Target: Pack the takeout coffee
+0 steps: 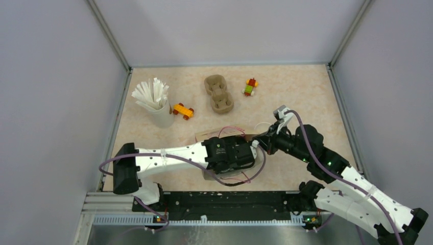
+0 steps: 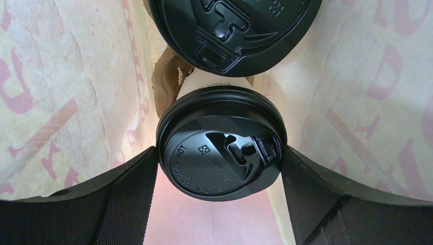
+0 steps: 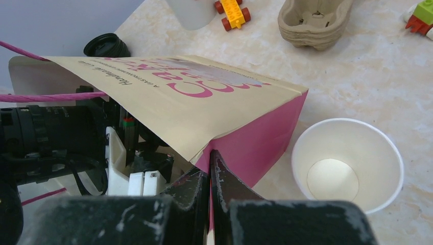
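Risk of toppling the near lidded cup (image 2: 220, 148), set inside the pink-printed paper bag (image 3: 168, 102) just in front of a second lidded cup (image 2: 235, 25), lid facing the left wrist camera: likely if a finger drags on the lid rim or the arm moves askew in the narrow bag. Risk also of the bag mouth sagging or tearing where pinched, and of knocking over the lidless white paper cup (image 3: 347, 163) standing on the counter (image 3: 357, 76) just beside the bag. Left gripper (image 2: 219, 153) inside the bag, fingers (image 2: 127, 199) spread wide to either side of the near lid and seemingly touching its rim; clamped or merely flanking, impossible to tell. Right gripper (image 3: 210, 161) outside, fingers pressed together, pinching the bag's pink side edge and holding it up.
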Robot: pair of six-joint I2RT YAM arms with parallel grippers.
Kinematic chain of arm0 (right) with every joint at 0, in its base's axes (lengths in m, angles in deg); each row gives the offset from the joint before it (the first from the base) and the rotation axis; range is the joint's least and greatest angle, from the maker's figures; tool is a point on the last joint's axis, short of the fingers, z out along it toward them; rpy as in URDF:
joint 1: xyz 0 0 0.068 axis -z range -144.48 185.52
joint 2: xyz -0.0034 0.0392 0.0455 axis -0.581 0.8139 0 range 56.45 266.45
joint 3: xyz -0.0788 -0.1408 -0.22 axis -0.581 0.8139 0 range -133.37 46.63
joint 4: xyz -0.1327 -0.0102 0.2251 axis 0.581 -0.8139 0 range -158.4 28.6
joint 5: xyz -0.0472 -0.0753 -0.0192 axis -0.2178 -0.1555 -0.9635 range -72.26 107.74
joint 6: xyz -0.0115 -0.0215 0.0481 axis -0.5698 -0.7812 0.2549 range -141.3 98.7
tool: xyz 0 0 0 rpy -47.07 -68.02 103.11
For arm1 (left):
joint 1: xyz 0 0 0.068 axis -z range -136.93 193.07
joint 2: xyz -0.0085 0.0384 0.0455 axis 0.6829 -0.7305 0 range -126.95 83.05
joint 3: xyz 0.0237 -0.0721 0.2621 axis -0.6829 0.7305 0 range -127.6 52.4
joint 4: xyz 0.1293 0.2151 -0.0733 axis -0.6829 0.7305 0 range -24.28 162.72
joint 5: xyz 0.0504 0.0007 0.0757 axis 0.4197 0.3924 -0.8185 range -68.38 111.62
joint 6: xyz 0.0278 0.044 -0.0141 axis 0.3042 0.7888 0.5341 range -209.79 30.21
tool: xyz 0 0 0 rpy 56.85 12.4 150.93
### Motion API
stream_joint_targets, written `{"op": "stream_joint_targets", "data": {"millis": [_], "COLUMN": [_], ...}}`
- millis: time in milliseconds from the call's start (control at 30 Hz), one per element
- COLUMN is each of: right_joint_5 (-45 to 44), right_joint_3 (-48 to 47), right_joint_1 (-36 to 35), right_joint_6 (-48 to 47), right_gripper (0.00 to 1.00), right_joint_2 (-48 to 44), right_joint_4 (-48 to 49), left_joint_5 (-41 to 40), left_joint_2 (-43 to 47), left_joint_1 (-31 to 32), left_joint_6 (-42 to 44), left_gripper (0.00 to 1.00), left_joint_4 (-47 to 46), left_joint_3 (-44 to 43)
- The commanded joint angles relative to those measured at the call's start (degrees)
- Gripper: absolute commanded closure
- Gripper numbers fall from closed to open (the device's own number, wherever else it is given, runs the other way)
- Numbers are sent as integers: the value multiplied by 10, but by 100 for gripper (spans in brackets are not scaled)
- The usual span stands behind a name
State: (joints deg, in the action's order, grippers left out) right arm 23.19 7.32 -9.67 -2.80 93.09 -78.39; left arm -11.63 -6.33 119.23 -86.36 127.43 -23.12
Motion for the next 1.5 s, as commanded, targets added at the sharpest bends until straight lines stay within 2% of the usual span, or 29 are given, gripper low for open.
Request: {"op": "stream_joint_targets", "data": {"millis": [0,133,333,500,733,933,1267,1467], "right_joint_5": [-4,-3,39,46,51,40,39,15], "right_joint_3": [-21,-22,-8,-21,-7,-9,-17,-47], "right_joint_1": [4,4,4,4,4,4,4,4], "right_joint_6": [-13,-20,-37,-48,-43,-42,-45,11], "right_gripper": [100,100,100,100,100,100,100,100], "right_joint_2": [14,24,26,32,41,55,79,111], "right_joint_4": [-13,-14,-13,-26,-13,-8,2,0], "left_joint_5": [12,38,22,38,61,91,76,60], "left_joint_2": [-1,1,-12,8,24,48,62,59], "left_joint_1": [-11,-16,-23,-22,-22,-22,-26,-27], "left_joint_6": [38,44,23,56,52,62,129,152], "left_gripper": [69,69,72,71,71,69,71,70], "left_joint_4": [-30,-36,-22,-89,-91,-44,-100,-106], "left_joint_3": [-3,1,-35,-5,18,56,72,70]}}
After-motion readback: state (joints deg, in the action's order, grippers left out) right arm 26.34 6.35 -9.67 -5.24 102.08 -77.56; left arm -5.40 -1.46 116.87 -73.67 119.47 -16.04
